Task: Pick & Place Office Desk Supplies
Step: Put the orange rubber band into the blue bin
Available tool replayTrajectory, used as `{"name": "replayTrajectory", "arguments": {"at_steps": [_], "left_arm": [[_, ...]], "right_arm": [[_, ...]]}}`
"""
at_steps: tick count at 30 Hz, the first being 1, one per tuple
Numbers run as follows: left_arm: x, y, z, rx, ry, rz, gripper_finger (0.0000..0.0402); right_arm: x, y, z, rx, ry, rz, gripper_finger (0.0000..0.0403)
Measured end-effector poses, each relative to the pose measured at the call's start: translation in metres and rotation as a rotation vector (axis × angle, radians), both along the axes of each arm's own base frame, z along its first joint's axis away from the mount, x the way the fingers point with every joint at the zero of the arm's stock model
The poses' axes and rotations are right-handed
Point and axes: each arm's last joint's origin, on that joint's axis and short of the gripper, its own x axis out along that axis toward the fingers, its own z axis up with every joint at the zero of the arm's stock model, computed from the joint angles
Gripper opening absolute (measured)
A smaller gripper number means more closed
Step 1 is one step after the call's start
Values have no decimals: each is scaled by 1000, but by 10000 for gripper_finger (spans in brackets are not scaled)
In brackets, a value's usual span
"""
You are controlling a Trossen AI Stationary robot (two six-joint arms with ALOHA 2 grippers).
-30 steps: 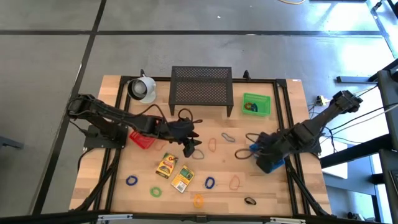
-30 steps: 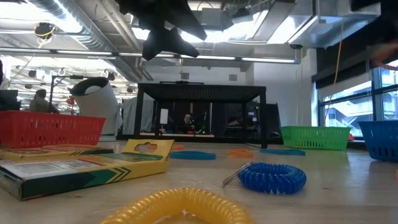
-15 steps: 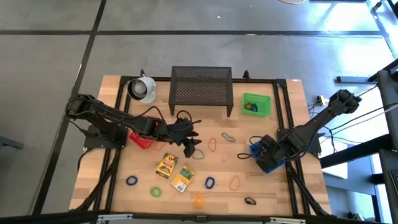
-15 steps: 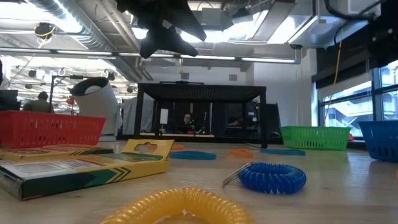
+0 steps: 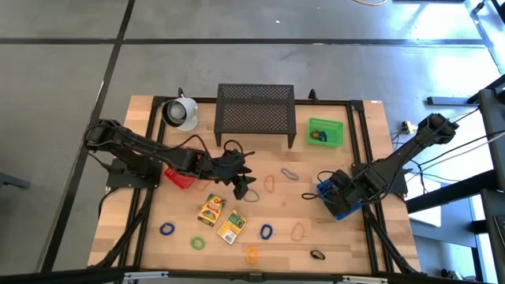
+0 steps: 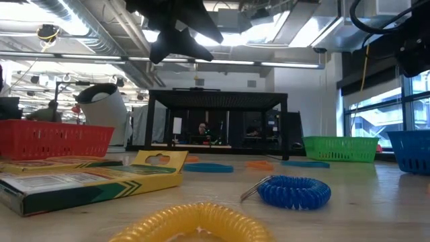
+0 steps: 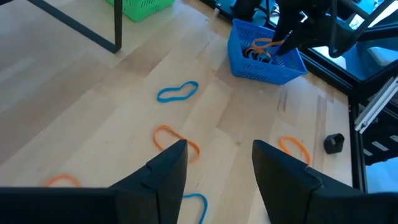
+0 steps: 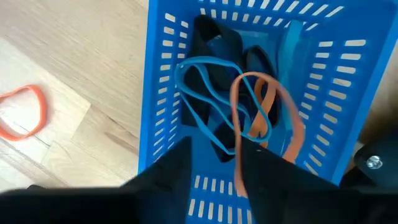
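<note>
Two arms share one wooden worktop [image 5: 331, 244]; the black mesh stand [image 5: 256, 110] sits at the far centre, with the white mug [image 5: 181, 113] to its left and the green bin [image 5: 325, 132] to its right; the red bin [image 5: 180, 175] lies at the left and the blue bin [image 5: 338, 200] at the right edge. The right gripper [image 8: 208, 165] hangs directly over the blue bin; its jaws stand partly apart, and an orange loop [image 8: 266, 115] lies draped between them onto the blue and dark loops already in that bin; whether the jaws still touch it cannot be told. A second ago this arm was higher over the blue bin with jaws shut; it has since lowered and begun to part them, which reads as a release in progress, so one more supply is likely delivered. The left gripper [image 7: 217, 168] hovers over mid-worktop with jaws open and empty, unchanged across the frames, above an orange loop [image 7: 176, 139] and near a blue loop [image 7: 177, 92]. Left to clear: two yellow packets [image 5: 222, 217] near centre; scattered loops in blue [image 5: 166, 229], green [image 5: 197, 243], yellow [image 5: 251, 254] and orange [image 5: 298, 231] along the near edge; a small dark clip [image 5: 317, 255] at near right. Sorting appears well short of finished.
</note>
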Motion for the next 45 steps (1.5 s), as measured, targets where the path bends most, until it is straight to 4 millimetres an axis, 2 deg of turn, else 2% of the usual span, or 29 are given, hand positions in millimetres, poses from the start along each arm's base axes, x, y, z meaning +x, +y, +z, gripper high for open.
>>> {"name": "replayTrajectory", "arguments": {"at_steps": [4,9,13,16,23,34,38,41,45], "left_arm": [[-1,-3,0,-6,-1,-7,175],[-2,-8,0,-13,-2,-17,175],[-2,-12,0,-19,-5,-13,175],[-3,-15,0,-20,-6,-14,175],[-4,-20,0,-32,-8,-23,175],[-7,-30,0,-18,-12,-35,175],[-8,-34,0,-9,-14,-36,175],[-9,-35,0,-5,-15,-36,175],[-9,-36,0,-3,-15,-38,175]], "right_arm": [[2,2,5,8,-14,16,190],[7,6,27,14,-53,75,247],[8,4,47,-50,-71,94,262],[7,2,52,-89,-74,123,263],[8,3,44,-136,-39,256,263],[19,16,24,-189,99,784,263],[22,21,15,-212,150,915,263],[25,23,9,-218,181,884,263],[28,21,7,-207,190,662,263]]}}
